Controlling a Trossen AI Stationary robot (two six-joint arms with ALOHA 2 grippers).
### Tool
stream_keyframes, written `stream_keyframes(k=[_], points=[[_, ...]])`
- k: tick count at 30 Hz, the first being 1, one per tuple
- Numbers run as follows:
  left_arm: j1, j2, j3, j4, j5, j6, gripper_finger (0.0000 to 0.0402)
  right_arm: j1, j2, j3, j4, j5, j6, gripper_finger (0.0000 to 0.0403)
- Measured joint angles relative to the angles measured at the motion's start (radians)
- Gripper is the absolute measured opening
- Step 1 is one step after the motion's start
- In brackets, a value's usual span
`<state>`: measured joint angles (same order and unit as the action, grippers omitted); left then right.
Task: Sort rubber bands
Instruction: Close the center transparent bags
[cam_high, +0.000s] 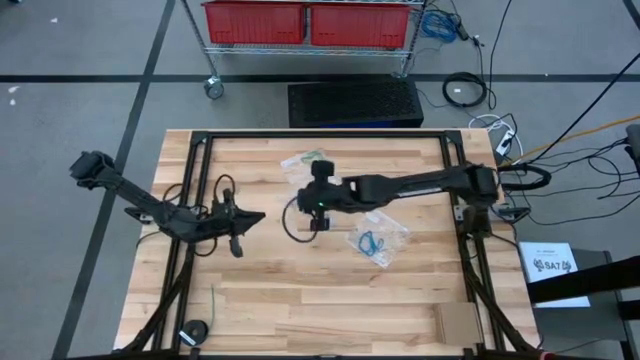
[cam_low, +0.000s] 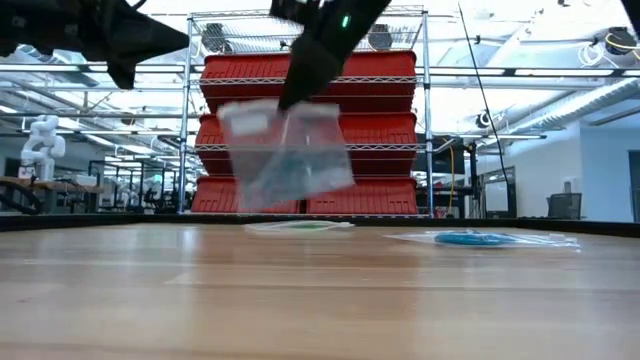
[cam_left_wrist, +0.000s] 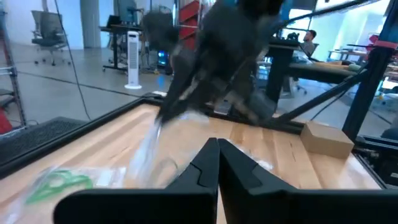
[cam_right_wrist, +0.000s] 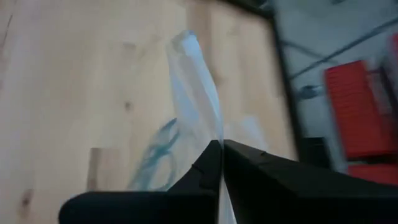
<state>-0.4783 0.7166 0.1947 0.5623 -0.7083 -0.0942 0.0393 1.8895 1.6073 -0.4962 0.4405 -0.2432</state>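
My right gripper (cam_right_wrist: 221, 144) hangs over the table's middle (cam_high: 318, 222) and is shut on a clear zip bag (cam_low: 285, 150) with dark teal rubber bands (cam_right_wrist: 157, 158) inside. The bag dangles well above the wood. Two more clear bags lie flat on the table. One holds light green bands (cam_low: 300, 227) toward the far edge (cam_high: 300, 160). The other holds bright blue bands (cam_low: 478, 238) toward the right (cam_high: 372, 242). My left gripper (cam_left_wrist: 217, 149) is shut and holds nothing. It hovers left of the hanging bag (cam_high: 260, 215), pointing at it. My right gripper pinches the clear bag by its top edge (cam_right_wrist: 214, 134) between the two fingers, coming from above and pointing down. The bag hangs below the fingers, lifted clear of the table, slack and slightly tilted, with the teal bands low inside it.
A black frame rail (cam_high: 320, 134) runs around the tabletop. A small cardboard box (cam_high: 460, 322) sits at the near right corner, and a round black object (cam_high: 195, 332) at the near left. The red bins (cam_low: 310, 95) stand beyond the far edge. Bare wood lies near the front.
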Motion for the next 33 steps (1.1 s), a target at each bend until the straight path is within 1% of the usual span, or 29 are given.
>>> stream_keyframes(k=[3, 6, 8, 11, 15, 18, 19, 21, 27, 33], points=[[0.021, 0.002, 0.0, -0.002, 0.031, -0.004, 0.0016, 0.049, -0.053, 0.0, 0.0, 0.111, -0.002, 0.0001], [0.045, 0.003, 0.002, 0.007, 0.078, -0.009, 0.0036, 0.091, -0.08, 0.001, 0.008, 0.157, -0.002, 0.0001], [0.061, 0.003, 0.009, 0.008, 0.112, -0.054, 0.0054, 0.116, -0.083, 0.001, 0.011, 0.19, -0.004, 0.0], [0.08, 0.003, 0.021, 0.005, 0.126, -0.108, 0.0087, 0.143, -0.083, 0.001, 0.022, 0.241, -0.018, 0.0], [0.093, 0.003, 0.042, 0.006, 0.134, -0.11, 0.0125, 0.156, -0.073, 0.001, 0.046, 0.245, -0.031, 0.0], [0.103, 0.019, 0.057, 0.006, 0.141, -0.11, 0.0142, 0.159, -0.072, 0.001, 0.076, 0.246, -0.045, 0.0], [0.107, 0.026, 0.062, 0.006, 0.16, -0.11, 0.0146, 0.159, -0.073, 0.002, 0.082, 0.246, -0.051, 0.0], [0.116, 0.048, 0.075, 0.006, 0.189, -0.11, 0.0149, 0.159, -0.073, 0.002, 0.087, 0.245, -0.061, 0.0], [0.157, 0.122, 0.105, 0.001, 0.193, -0.106, 0.015, 0.159, -0.073, 0.002, 0.104, 0.247, -0.079, 0.0], [0.174, 0.137, 0.116, 0.003, 0.195, -0.101, 0.015, 0.159, -0.073, 0.002, 0.104, 0.245, -0.084, 0.0]])
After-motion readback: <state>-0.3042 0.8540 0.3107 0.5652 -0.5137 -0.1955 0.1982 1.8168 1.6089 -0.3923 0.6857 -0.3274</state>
